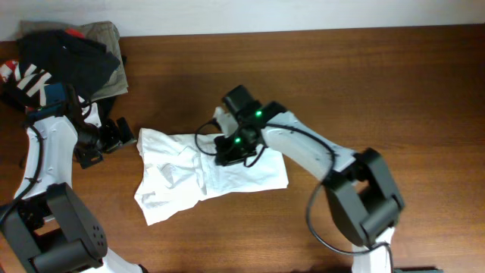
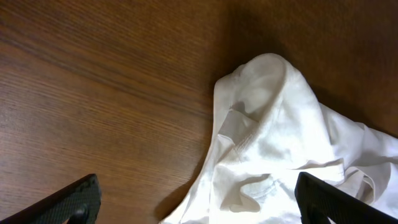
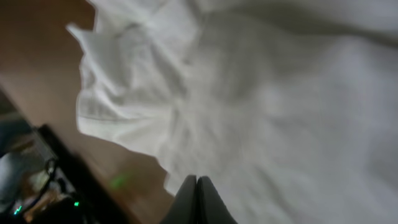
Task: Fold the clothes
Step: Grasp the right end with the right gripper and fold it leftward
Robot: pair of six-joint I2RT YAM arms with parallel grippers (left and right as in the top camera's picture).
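Wooden bench (image 1: 394,83), overhead view. White T-shirt (image 1: 189,178) lay crumpled near the middle of the bench, spread unevenly. Its right part lay fairly flat, and its left part was bunched and trailed toward the near-left. A pile of clothes (image 1: 72,57) sat at the far-left corner, well apart from the T-shirt. The pile was mostly dark fabric with white lettering, with an olive piece at its far edge. The left gripper (image 1: 121,135) stood just beside the T-shirt's left edge, above bare wood, released. In the left wrist view its two dark fingers (image 2: 78,199) were spread wide at the lower corners of the frame with nothing between them. In that view part of the shirt lay ahead and to the right, rucked upward, with a fold of cloth beneath it. The right gripper (image 1: 229,150) was above the far-middle part of the T-shirt, its arm reaching in from the near-right. A black cable (image 1: 201,138) looped over the cloth beside it. The right wrist view was blurred, and its fingers (image 3: 186,199) showed clenched together, tips meeting over white fabric. I could not tell whether any cloth was pinched between them. Wrinkled shirt filled most of that frame, with bench showing at the left.
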